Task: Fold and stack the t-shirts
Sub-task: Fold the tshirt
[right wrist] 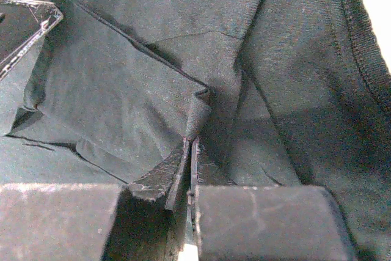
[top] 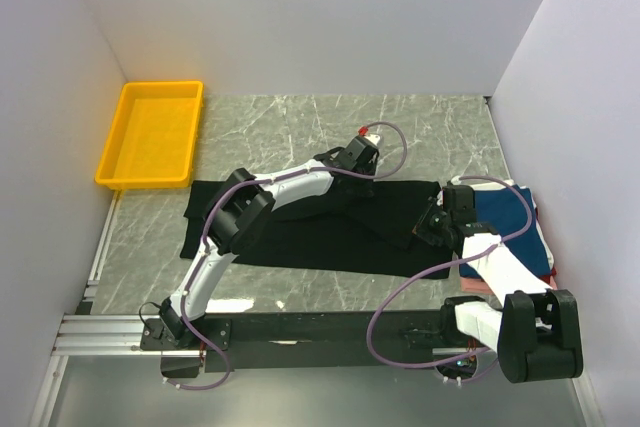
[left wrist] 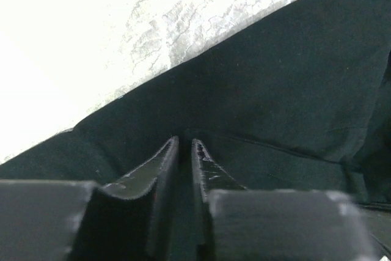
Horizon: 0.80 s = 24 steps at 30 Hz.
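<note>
The large black t-shirt (top: 290, 242) lies spread across the middle of the marble table. My left gripper (top: 355, 169) is at its far edge, jaws closing on black cloth (left wrist: 275, 77) in the left wrist view (left wrist: 186, 142). My right gripper (top: 428, 222) is at the shirt's right end. In the right wrist view (right wrist: 190, 142) its jaws pinch a raised fold of the black cloth (right wrist: 122, 90). A doubled strip of shirt runs between the two grippers. A stack of folded shirts sits at the right, navy blue (top: 505, 212) on top, with a pink/red edge (top: 548, 272) below.
A yellow plastic tray (top: 150, 132) stands at the back left. White walls close in the table on the left, back and right. The folded stack lies just right of my right arm, near the right wall.
</note>
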Available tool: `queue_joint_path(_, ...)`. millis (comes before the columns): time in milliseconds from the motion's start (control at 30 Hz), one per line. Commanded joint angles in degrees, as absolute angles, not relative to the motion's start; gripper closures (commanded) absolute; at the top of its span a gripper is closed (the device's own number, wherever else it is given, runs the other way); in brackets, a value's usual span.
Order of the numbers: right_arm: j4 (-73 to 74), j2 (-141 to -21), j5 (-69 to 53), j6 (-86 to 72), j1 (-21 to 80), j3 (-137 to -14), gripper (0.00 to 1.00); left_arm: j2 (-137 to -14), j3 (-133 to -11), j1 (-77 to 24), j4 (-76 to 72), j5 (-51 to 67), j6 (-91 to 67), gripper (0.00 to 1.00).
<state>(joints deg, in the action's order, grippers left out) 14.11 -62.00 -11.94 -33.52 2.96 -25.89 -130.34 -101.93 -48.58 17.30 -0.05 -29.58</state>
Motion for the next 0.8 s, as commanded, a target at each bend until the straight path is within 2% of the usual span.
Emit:
queue_joint_path(0,12.7,-61.0,-12.3,-33.0,2.7,-25.8,0.95,-129.4,-102.6,-49.0,16.5,0.1,-28.9,0.85)
queue_joint_path(33,12.9,-60.9,-12.3,-33.0,2.7,-25.9,0.95,-128.8,-102.2,-49.0,16.5,0.2,-29.0,0.89)
queue_joint_path(67,13.1,-60.6,-12.3,-33.0,2.6,-25.9,0.95,-128.3,-101.3,-49.0,16.4,-1.0,-29.0,0.98)
queue_joint_path(100,13.2,-60.4,-12.2,-33.0,2.7,-26.0,0.95,-127.9,-100.8,-49.0,16.3,-1.6,-29.3,1.0)
queue_joint_path(767,22.0,-51.5,-8.4,-33.3,2.7,-28.7,0.95,-107.1,-78.0,-49.1,7.1,1.0,-37.7,1.0)
